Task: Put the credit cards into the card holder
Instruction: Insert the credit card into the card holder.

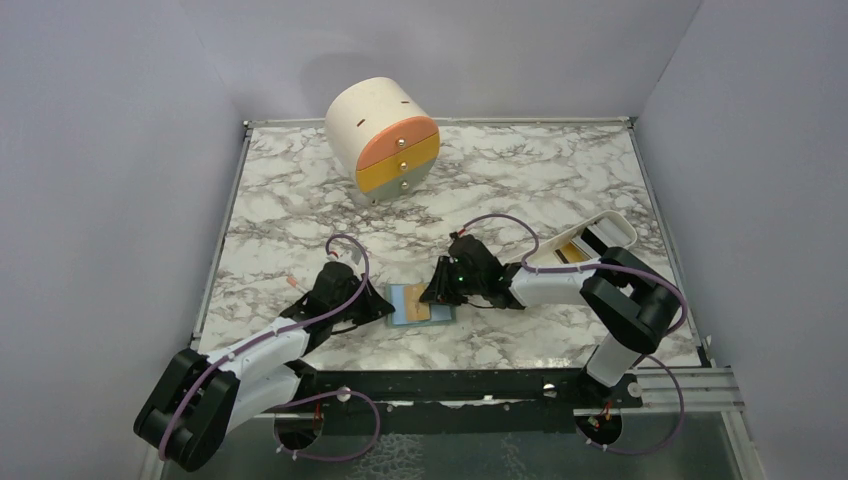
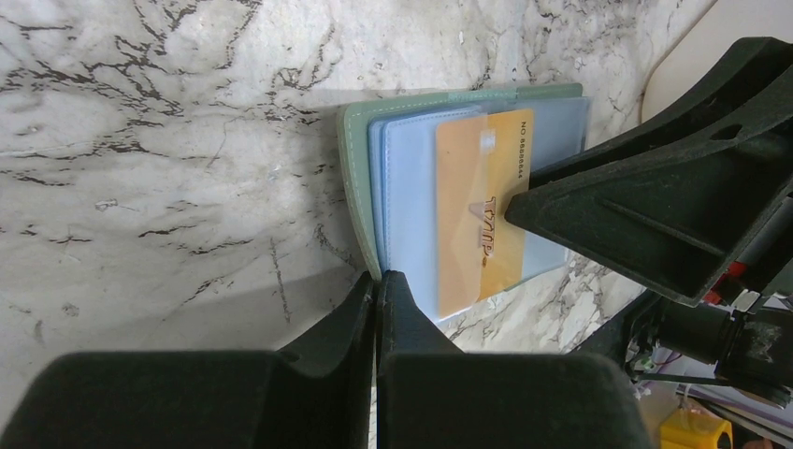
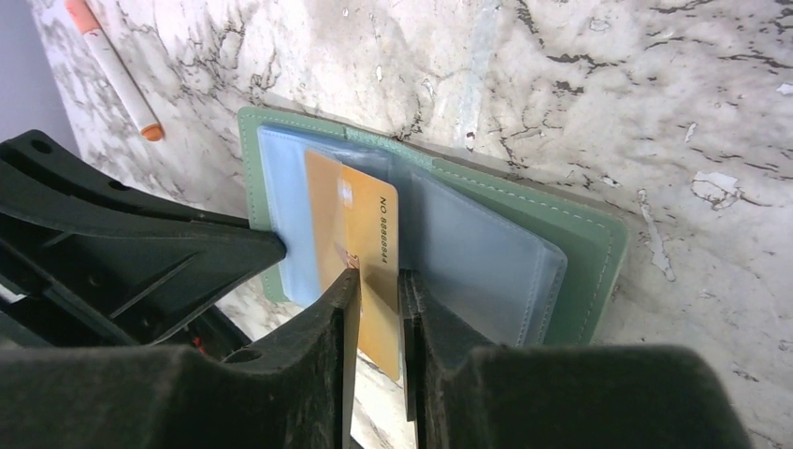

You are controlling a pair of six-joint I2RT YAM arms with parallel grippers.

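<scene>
Left gripper [image 2: 376, 281] sits closest, jaws closed on the edge of the card holder [image 3: 580, 243]. That green holder lies open and flat on the marble table [image 1: 300, 200], near the front edge, midway between the two arms.

One tan-orange card [image 3: 360, 215] is partly inside a clear sleeve of the lining, with its free end sticking out over the holder's middle. The right gripper [image 3: 379, 281] stands over that end with its jaws parted by a narrow gap. The card shows in the gap, and one finger touches its face.

Open marble stretches behind the holder to the cream drawer cylinder [image 1: 385, 140] at the far edge. A white tray [image 1: 595, 235] lies toward the right edge, beside the right arm. A white marker [image 3: 112, 65] lies on the marble, apart from the holder.
</scene>
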